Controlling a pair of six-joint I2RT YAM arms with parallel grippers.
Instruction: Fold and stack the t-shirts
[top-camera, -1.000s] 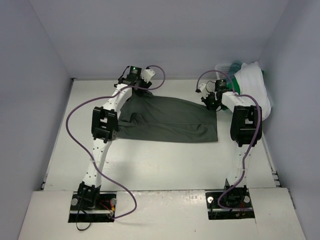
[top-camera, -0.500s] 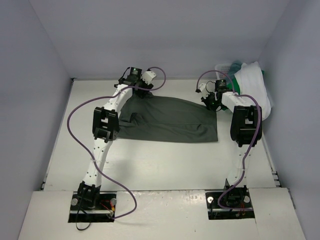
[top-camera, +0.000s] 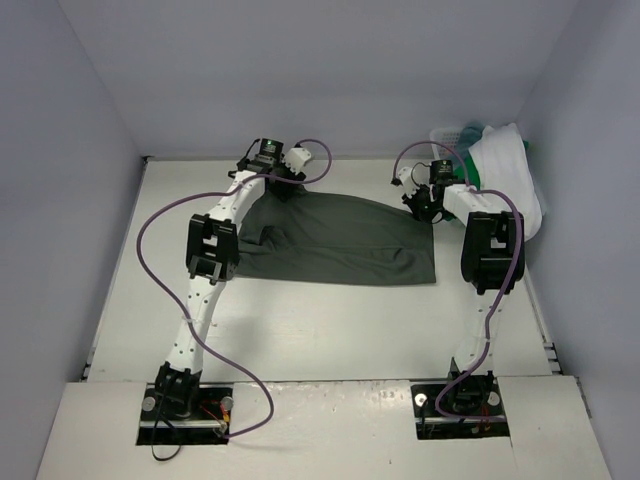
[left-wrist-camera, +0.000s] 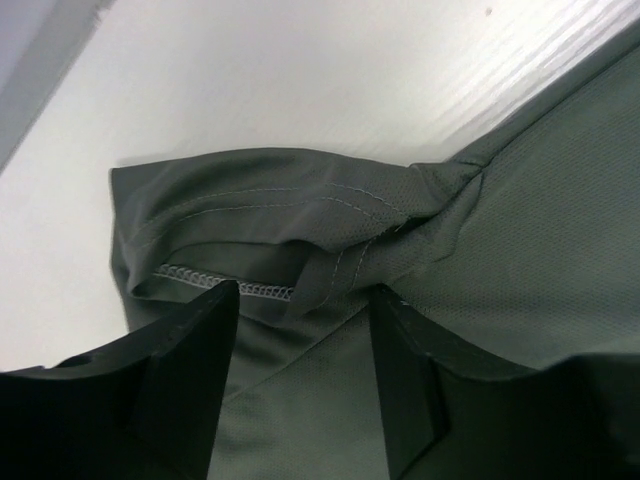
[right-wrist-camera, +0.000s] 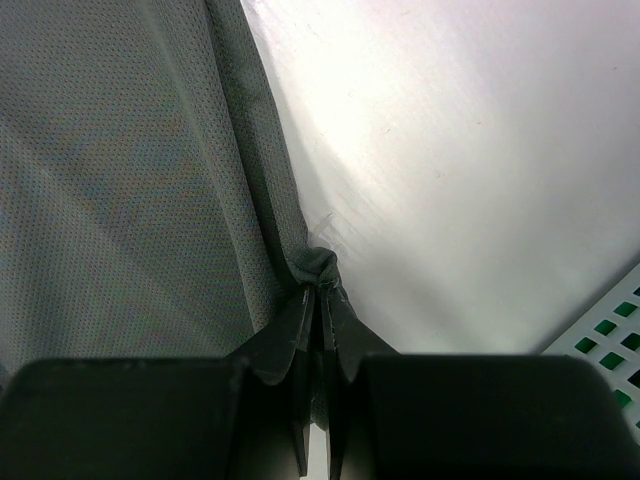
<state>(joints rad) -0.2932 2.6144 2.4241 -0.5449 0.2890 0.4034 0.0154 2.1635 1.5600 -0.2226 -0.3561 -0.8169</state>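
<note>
While the dark grey-green t-shirt (top-camera: 340, 240) is lying flat toward twelve o'clock on the table (top-camera: 300, 330), I am watching my right gripper (right-wrist-camera: 320, 300) pinching its two o'clock corner; my left gripper (left-wrist-camera: 300, 305) is sitting spread at its ten o'clock sleeve.

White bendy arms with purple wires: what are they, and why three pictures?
They are two robot arms, a left arm and a right arm, bolted to a white table. One picture looks down from above; the other two come from small cameras on each wrist. A dark grey-green t-shirt lies spread on the table. The right end effector, its pinching hand, is shut on the shirt's edge. The left end effector is open over a rumpled corner, holding nothing. Far right, a white t-shirt hangs on a white lattice basket.
</note>
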